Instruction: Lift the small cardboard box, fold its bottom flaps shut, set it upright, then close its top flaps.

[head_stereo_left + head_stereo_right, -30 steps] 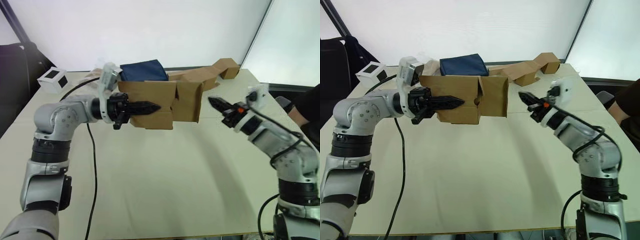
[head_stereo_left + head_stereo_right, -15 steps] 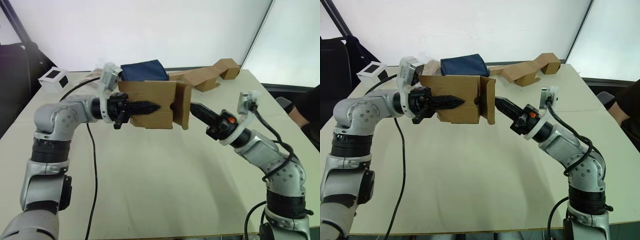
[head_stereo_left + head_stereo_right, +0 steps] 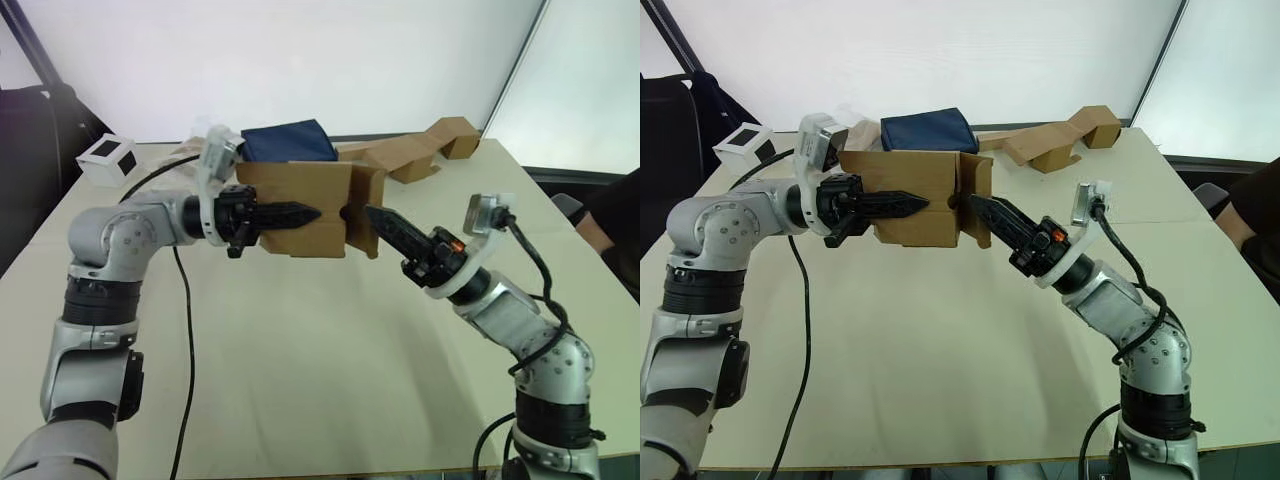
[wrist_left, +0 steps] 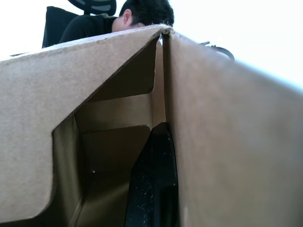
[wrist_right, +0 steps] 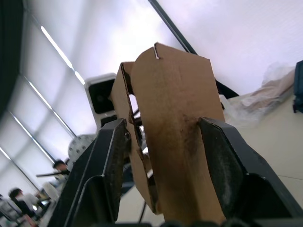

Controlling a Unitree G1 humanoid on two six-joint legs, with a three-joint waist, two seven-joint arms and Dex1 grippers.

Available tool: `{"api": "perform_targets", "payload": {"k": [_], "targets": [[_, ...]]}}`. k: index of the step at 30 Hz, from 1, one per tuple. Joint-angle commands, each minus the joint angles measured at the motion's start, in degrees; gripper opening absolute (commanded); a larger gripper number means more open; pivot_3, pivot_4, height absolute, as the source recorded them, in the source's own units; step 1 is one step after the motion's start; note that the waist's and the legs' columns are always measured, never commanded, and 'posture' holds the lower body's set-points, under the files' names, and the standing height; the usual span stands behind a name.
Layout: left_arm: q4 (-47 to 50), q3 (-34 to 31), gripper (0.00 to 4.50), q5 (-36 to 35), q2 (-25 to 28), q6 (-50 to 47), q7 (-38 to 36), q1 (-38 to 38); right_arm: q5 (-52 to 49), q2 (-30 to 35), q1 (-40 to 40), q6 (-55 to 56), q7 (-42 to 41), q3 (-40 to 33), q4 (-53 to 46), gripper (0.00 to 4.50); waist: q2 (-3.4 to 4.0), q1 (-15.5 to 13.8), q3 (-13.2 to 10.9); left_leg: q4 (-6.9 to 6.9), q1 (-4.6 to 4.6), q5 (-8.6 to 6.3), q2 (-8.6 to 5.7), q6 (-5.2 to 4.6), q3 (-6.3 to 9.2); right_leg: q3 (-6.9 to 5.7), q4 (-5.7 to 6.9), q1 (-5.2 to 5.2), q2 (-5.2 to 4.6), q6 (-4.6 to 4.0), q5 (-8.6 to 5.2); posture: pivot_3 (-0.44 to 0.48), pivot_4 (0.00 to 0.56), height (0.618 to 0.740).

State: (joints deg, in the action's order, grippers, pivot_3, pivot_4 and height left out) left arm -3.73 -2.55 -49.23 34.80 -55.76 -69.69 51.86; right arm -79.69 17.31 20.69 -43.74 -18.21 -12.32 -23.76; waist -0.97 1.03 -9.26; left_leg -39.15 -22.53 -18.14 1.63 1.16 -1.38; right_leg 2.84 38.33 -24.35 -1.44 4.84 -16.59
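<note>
Above the table's far half, the small cardboard box (image 3: pixel 300 210) hangs on its side, clamped by the left gripper (image 3: pixel 300 214) from 9 o'clock, while the right gripper (image 3: pixel 385 222) (open) straddles a bottom flap (image 3: pixel 366 212) at 3 o'clock.

The right hand (image 3: pixel 975 205) has reached in to the small cardboard box (image 3: pixel 915 195), straddling its end flap (image 3: pixel 983 205).
</note>
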Motion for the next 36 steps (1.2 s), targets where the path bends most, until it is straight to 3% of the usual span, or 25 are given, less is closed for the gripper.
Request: {"api": "perform_targets", "payload": {"k": [1, 6, 24, 27, 36], "targets": [[0.9, -1.1, 0.0, -0.4, 0.5, 0.3, -0.1, 1.3, -3.8, -2.6, 0.0, 2.1, 0.9, 0.1, -1.7, 2.3, 0.0, 0.0, 0.0, 0.0, 0.0, 0.0, 0.0, 0.0, 0.0, 0.0, 0.0, 0.0, 0.0, 0.0, 0.0, 0.0, 0.15, 0.74], [0.7, -1.1, 0.0, -0.3, 0.4, 0.4, -0.1, 1.3, -6.5, -5.0, -1.2, 3.2, 2.1, 0.8, -2.5, 2.3, 0.0, 0.0, 0.0, 0.0, 0.0, 0.0, 0.01, 0.0, 0.01, 0.0, 0.0, 0.0, 0.0, 0.0, 0.0, 0.0, 0.15, 0.74], [0.6, -1.3, 0.0, -0.4, 0.4, 0.4, -0.1, 1.3, -1.8, -6.3, -1.6, 6.7, 3.6, 4.1, -1.4, 2.3, 0.0, 0.1, 0.0, 0.0, 0.0, 0.0, 0.0, 0.0, 0.01, 0.0, 0.0, 0.0, 0.01, 0.0, 0.0, 0.0, 0.15, 0.74], [0.6, -1.3, 0.0, -0.4, 0.4, 0.5, -0.1, 1.3, -1.6, -6.5, -1.5, 6.9, 3.6, 4.0, -1.2, 1.69, 0.0, 0.1, 0.0, 0.0, 0.0, 0.0, 0.0, 0.0, 0.01, 0.0, 0.0, 0.0, 0.01, 0.0, 0.0, 0.0, 0.15, 0.74], [0.6, -1.5, 0.0, -0.5, 0.2, 0.6, 0.1, 1.2, -0.7, -7.0, -1.2, 7.8, 3.9, 4.2, -0.4, 1.69, 0.0, 0.1, 0.0, 0.0, 0.0, 0.0, 0.0, 0.0, 0.01, 0.0, 0.0, 0.0, 0.01, 0.0, 0.0, 0.0, 0.15, 0.74]]}}
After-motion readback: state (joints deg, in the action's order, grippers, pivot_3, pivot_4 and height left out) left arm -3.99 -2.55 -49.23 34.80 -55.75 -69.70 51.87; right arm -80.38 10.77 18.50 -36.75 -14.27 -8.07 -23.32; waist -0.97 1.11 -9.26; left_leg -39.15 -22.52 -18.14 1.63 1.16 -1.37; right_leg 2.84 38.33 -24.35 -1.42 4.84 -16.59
